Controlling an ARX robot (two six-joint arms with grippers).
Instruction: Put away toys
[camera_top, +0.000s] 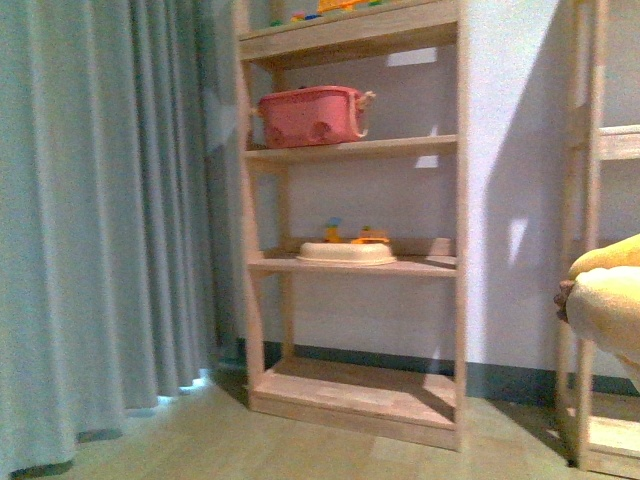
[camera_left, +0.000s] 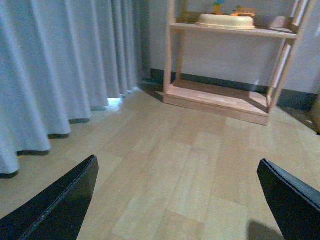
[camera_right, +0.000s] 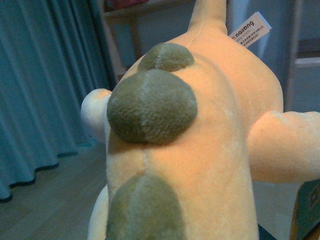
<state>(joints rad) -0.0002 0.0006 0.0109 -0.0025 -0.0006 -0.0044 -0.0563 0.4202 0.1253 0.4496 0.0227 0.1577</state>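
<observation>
The orange-yellow plush animal (camera_right: 215, 150) fills the right wrist view, its back with green round patches and a white tag toward the camera. My right gripper is shut on it; its fingers are hidden behind the plush. In the front view a yellow and cream part of the plush (camera_top: 610, 295) shows at the right edge, held above the floor. My left gripper (camera_left: 177, 195) is open and empty, its two black fingers (camera_left: 65, 200) spread wide above the wooden floor.
A wooden shelf unit (camera_top: 350, 265) stands against the wall ahead, with a pink bin (camera_top: 310, 115) on an upper shelf and a cream tray (camera_top: 347, 253) with small toys on the middle shelf. A second shelf unit (camera_top: 590, 300) stands at the right. Grey curtains (camera_top: 100, 220) hang at the left.
</observation>
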